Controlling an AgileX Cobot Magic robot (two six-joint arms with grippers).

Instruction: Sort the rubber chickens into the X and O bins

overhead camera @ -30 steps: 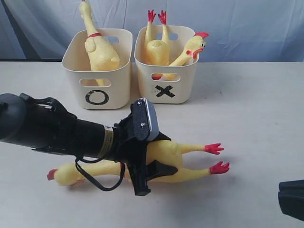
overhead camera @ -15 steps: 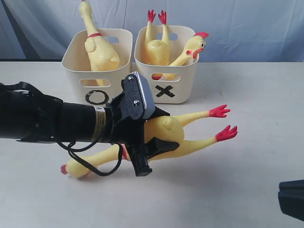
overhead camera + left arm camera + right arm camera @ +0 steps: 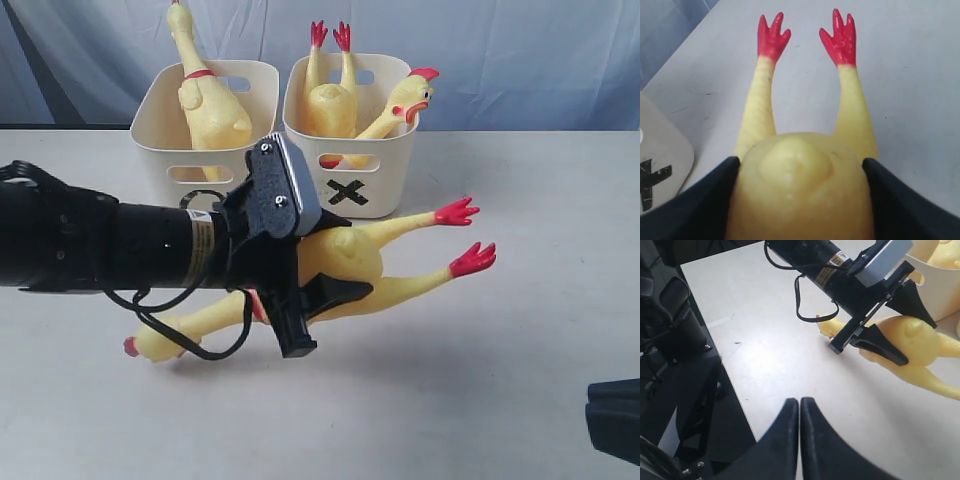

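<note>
My left gripper (image 3: 338, 262) is shut on the fat body of a yellow rubber chicken (image 3: 398, 292) and holds it above the table, with the red feet (image 3: 457, 211) raised toward the right and the head (image 3: 137, 346) hanging low at the left. The left wrist view shows both black fingers (image 3: 715, 195) pressed against the chicken's body (image 3: 800, 200). The cream O bin (image 3: 205, 205) holds one chicken (image 3: 212, 112). In the X bin (image 3: 347, 193) red feet (image 3: 330, 36) stick up and a head (image 3: 412, 95) leans over the rim. My right gripper (image 3: 800, 401) is shut and empty, low at the right (image 3: 614, 416).
The two bins stand side by side at the back of the pale table (image 3: 520, 350), before a blue cloth backdrop (image 3: 520, 60). The table's edge and dark equipment (image 3: 675, 340) below it show in the right wrist view.
The left gripper has lifted the chicken off the table and drawn back to the left a little. The feet have swung upward. The right gripper has not moved.
</note>
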